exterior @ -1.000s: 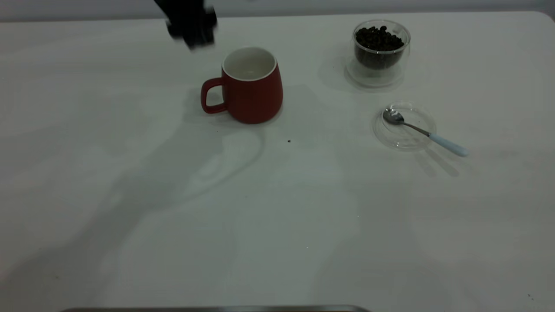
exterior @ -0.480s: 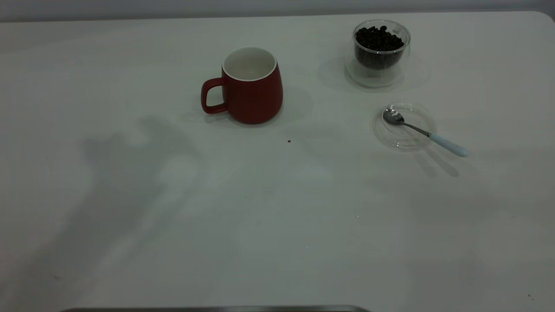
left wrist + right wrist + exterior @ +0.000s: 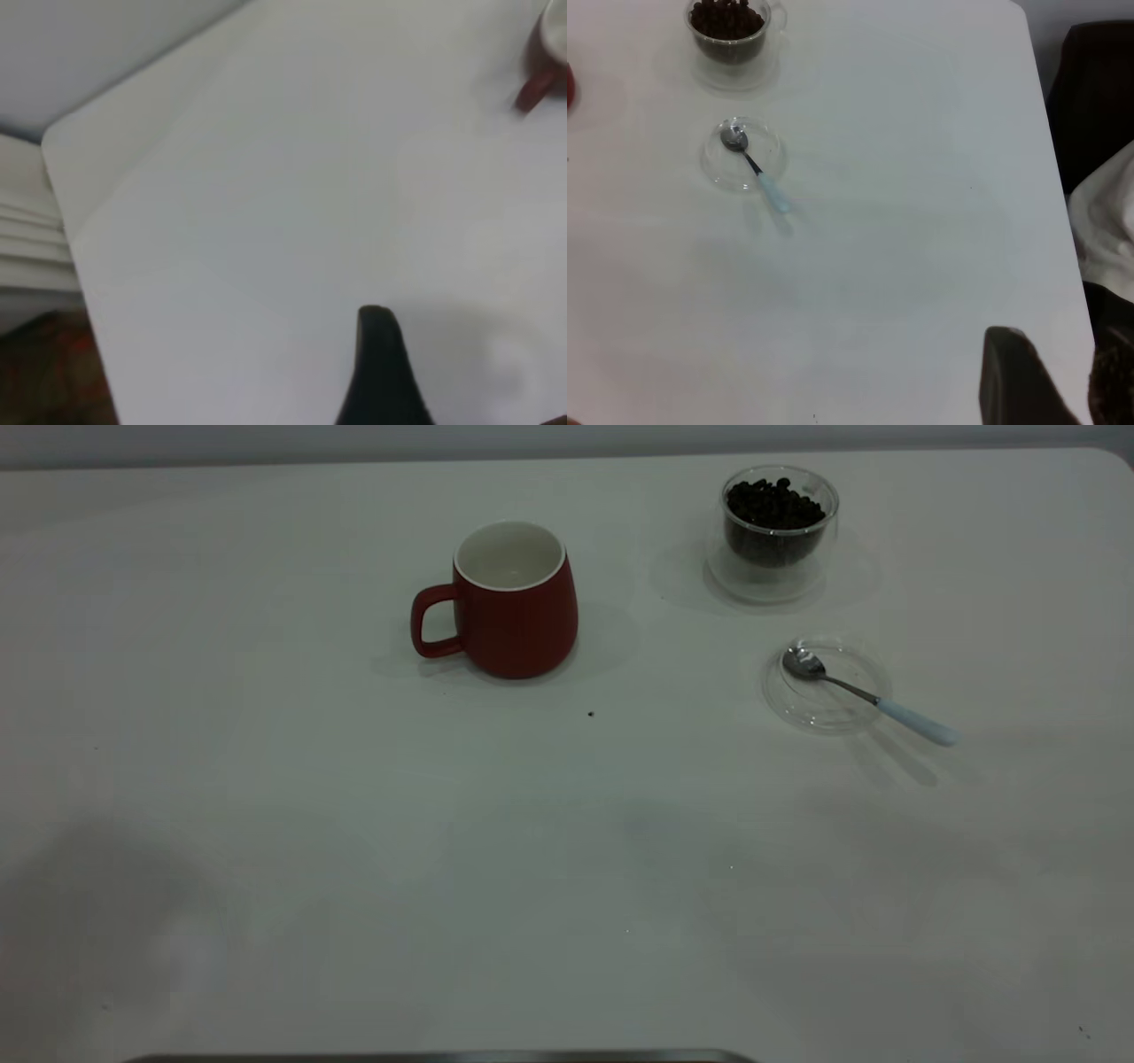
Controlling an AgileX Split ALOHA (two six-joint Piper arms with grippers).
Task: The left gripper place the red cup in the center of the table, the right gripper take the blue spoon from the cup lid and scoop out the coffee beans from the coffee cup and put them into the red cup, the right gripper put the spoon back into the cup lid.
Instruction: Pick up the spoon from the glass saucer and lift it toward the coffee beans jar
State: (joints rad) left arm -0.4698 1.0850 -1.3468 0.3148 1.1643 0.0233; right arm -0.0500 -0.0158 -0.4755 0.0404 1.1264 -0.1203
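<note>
step: red cup (image 3: 516,602) stands mid-table, my spoon pick is next | spoon: blue spoon (image 3: 873,700) bowl on cup lid (image 3: 826,683), handle toward 4 o'clock | right gripper (image 3: 1028,376): part open | next: grip handle, go to coffee cup (image 3: 773,533) at 12 o'clock

I see a pale grey wall (image 3: 567,438) behind the far edge. Dark chair (image 3: 1090,97) with white cloth (image 3: 1107,212) sits alongside.

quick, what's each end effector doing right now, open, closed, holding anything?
Left end effector: holds nothing visible; open or closed cannot be told.
Right end effector: holds nothing visible; part open, and far from the blue spoon.
</note>
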